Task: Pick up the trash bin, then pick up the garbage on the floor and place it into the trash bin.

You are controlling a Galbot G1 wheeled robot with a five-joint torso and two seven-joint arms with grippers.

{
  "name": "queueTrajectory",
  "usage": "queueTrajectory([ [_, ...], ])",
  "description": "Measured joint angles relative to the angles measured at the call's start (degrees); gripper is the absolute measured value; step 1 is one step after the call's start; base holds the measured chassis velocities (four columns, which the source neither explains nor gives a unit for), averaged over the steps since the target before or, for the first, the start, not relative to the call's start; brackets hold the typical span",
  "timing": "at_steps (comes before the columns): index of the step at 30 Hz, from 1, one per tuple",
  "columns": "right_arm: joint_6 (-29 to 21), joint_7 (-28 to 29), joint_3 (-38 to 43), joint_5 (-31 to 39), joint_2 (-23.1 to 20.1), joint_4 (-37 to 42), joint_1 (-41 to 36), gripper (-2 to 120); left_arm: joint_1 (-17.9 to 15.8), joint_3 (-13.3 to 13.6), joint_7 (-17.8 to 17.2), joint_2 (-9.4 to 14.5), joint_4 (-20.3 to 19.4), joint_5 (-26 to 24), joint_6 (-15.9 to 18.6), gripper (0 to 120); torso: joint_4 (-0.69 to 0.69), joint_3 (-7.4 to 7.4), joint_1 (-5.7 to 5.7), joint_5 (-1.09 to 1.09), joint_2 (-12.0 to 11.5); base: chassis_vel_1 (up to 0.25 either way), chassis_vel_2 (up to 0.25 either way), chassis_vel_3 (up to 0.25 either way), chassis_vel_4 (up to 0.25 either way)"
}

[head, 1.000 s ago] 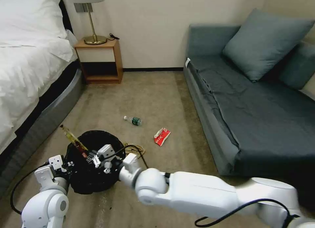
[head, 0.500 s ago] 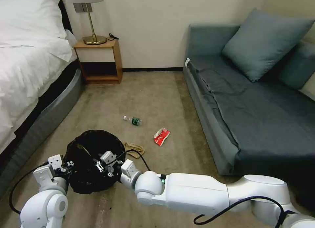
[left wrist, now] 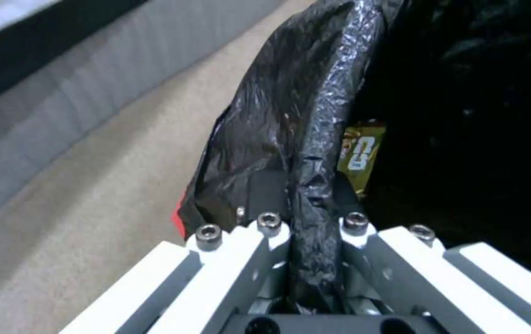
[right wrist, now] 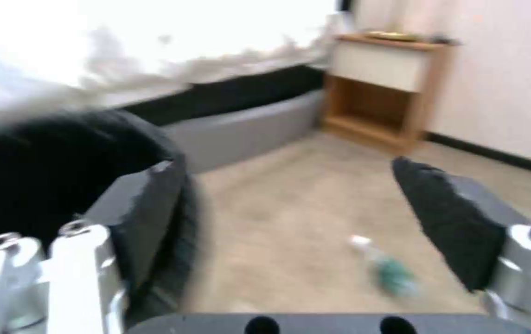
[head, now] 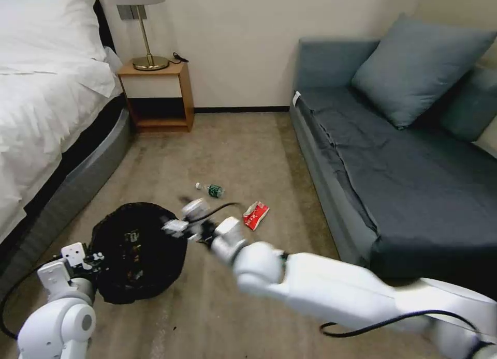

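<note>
The trash bin [head: 137, 253], lined with a glossy black bag, is held up off the carpet at the lower left. My left gripper [head: 87, 259] is shut on its near rim, and the left wrist view shows the liner [left wrist: 302, 139] pinched between the fingers [left wrist: 259, 260]. A yellow-black wrapper [left wrist: 359, 155] lies inside the bin. My right gripper [head: 178, 217] hovers open just past the bin's far right rim, with nothing between its pads [right wrist: 451, 222]. Garbage on the floor beyond it: a clear bottle with a green label [head: 209, 189] [right wrist: 389, 273] and a red-and-white packet [head: 256, 215].
A bed [head: 46, 105] runs along the left, and a wooden nightstand [head: 158, 95] with a lamp stands at the back wall. A grey sofa [head: 393, 157] fills the right side. Open carpet lies between bed and sofa.
The right gripper let the yellow-black wrapper drop into the bin, then lifted out and swung right toward the bottle. The bin and left gripper shifted slightly left.
</note>
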Motion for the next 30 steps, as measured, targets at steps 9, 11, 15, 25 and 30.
queueTrajectory([
  [9, 2.09, -1.73, 25.29, -11.91, -13.57, 11.93, -26.11, 100, -1.01, -2.53, -0.36, 0.52, 0.27, -2.27, -0.01, 3, -0.01, -0.01, 0.00, 0.01, 0.00, 0.000, 0.000, 0.000, 0.000],
  [11, 3.58, -2.77, 30.09, -14.03, -13.74, 13.51, -31.86, 100, -1.09, -2.14, -0.33, 0.27, 0.35, -2.25, -0.02, 3, -0.02, 0.00, 0.00, 0.01, 0.00, 0.000, 0.000, 0.000, 0.000],
  [15, 5.46, -3.93, 35.22, -17.96, -13.47, 15.05, -37.73, 100, -1.13, -1.79, -0.34, -0.10, 0.40, -2.15, -0.05, 3, -0.01, -0.01, 0.00, 0.00, 0.00, 0.000, 0.000, 0.000, 0.000],
  [25, 1.25, 1.91, 45.51, -30.51, -8.93, 21.78, -53.84, 100, -1.15, -1.30, -0.30, -1.34, 0.03, -1.73, -0.23, 3, -0.01, -0.01, 0.00, -0.01, 0.00, 0.000, 0.000, 0.000, 0.000],
  [30, 0.30, 3.70, 49.70, -37.93, -3.07, 21.98, -58.62, 100, -1.10, -1.32, -0.14, -1.39, 0.06, -1.68, -0.58, 3, 0.00, -0.01, -0.01, -0.02, 0.00, 0.000, 0.000, 0.000, 0.000],
])
